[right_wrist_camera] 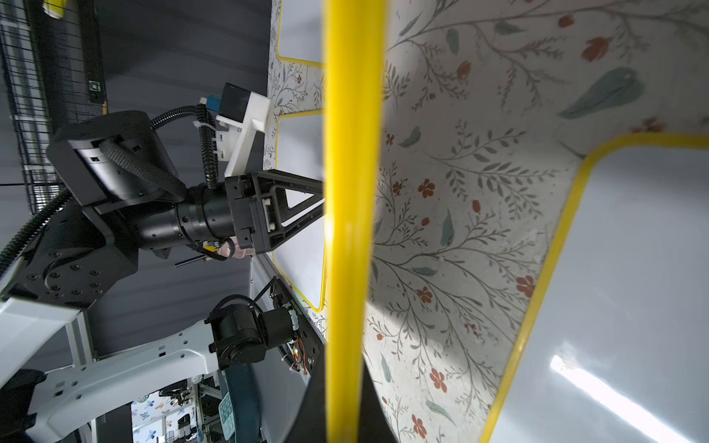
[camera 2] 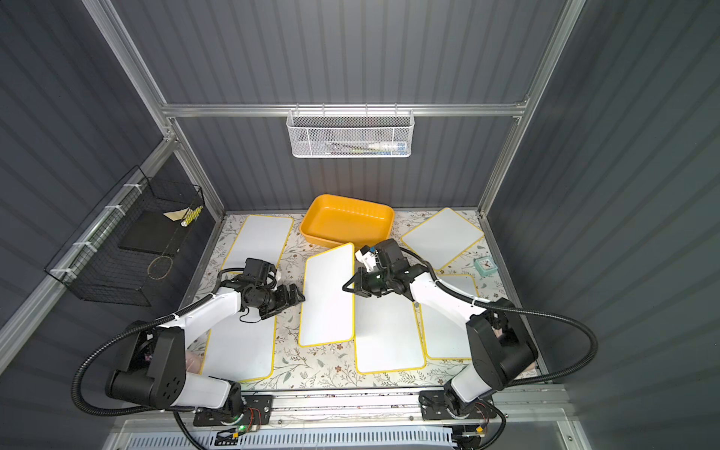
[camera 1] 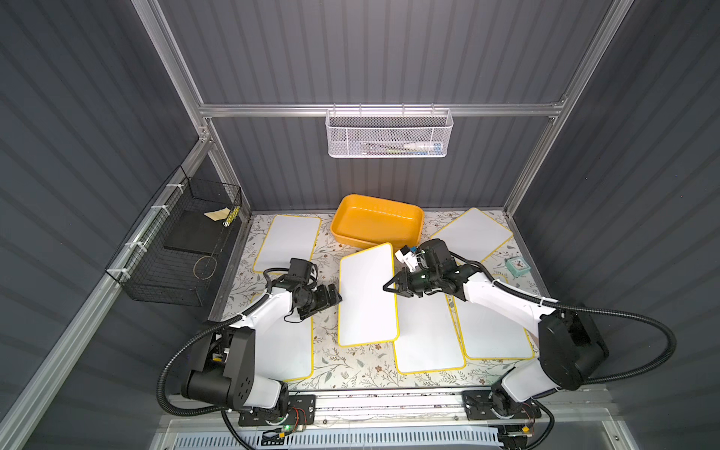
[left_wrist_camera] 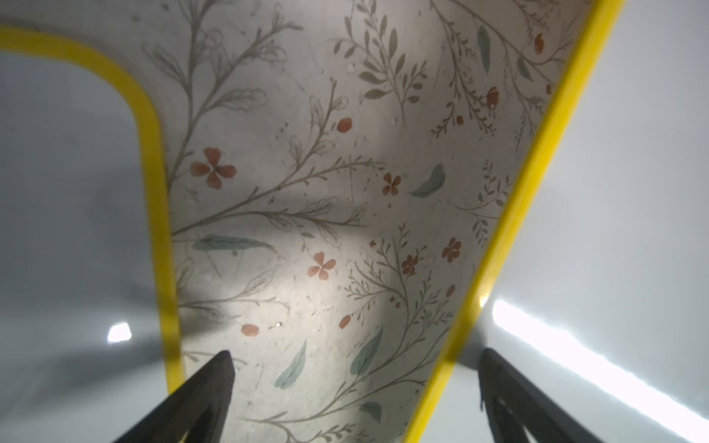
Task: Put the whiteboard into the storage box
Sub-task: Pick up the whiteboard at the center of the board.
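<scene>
The whiteboard (camera 1: 366,296) (camera 2: 329,296), white with a yellow rim, is in the middle of the table, and its far corner reaches the front wall of the yellow-orange storage box (camera 1: 376,222) (camera 2: 346,222). My right gripper (camera 1: 389,286) (camera 2: 348,287) is shut on the board's right edge. In the right wrist view that yellow edge (right_wrist_camera: 351,191) runs straight between the jaws of the right gripper (right_wrist_camera: 343,402). My left gripper (camera 1: 336,297) (camera 2: 298,298) stands open at the board's left edge. In the left wrist view the left gripper (left_wrist_camera: 355,358) straddles that yellow edge (left_wrist_camera: 518,230).
Several more whiteboards lie flat on the floral tabletop, such as those at the far left (camera 1: 288,237), far right (camera 1: 473,233) and front right (camera 1: 428,343). A small teal clock (camera 1: 517,267) sits at the right. A black wire basket (camera 1: 183,249) hangs on the left wall and a white mesh basket (camera 1: 387,134) on the back rail.
</scene>
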`<state>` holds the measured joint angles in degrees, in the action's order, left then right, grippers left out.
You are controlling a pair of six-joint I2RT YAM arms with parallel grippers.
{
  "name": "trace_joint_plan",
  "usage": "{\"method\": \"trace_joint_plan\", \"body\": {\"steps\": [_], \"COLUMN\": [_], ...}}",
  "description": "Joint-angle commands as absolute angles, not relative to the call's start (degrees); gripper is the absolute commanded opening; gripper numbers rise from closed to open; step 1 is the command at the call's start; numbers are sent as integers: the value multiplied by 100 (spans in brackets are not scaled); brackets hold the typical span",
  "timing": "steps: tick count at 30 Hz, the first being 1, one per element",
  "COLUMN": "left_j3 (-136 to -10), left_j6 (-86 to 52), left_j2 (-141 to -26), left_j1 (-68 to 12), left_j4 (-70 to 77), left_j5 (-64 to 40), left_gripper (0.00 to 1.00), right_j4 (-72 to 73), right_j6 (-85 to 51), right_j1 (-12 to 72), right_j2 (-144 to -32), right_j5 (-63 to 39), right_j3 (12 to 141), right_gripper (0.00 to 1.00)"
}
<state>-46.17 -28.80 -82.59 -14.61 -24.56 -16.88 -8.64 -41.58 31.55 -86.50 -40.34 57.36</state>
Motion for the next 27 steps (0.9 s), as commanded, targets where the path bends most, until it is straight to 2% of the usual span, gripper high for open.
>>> {"method": "trace_joint_plan", "body": {"steps": [1, 5, 11, 20, 24, 27], "left_j3": [-5015, -5782, -7724, -10645, -11748, -12232], "left_j6": [-2596, -2319, -1960, -2161, -2228, -2225], "left_j2": [-8428, -8978, -10208, -12130, -12831, -13245], "left_j1": [-1485, -1485, -1477, -1287, -1191, -1114], "left_j4": [-2714, -2892, -3506, -3665, -3849, -3896], "left_j5": [-1520, -1338, -1008, -752, -698, -576], "left_gripper": [99, 99, 99, 98, 95, 89], "right_j4": [-627, -780, -936, -1582, -1897, -2043], "right_j6": [-4000, -4009, -4130, -3914, -3835, -3831], "right_j1": [2996, 2685, 2183, 2094, 2008, 1960], "right_j2": [-8224, -7707, -6919, -5955, -5536, -5281], "right_j5": [-4363, -4163, -3921, -3626, -3450, -3370], "right_j3": [5668, 5479, 5075, 4511, 4378, 4298], "right_gripper": [0, 0, 0, 0, 0, 0]}}
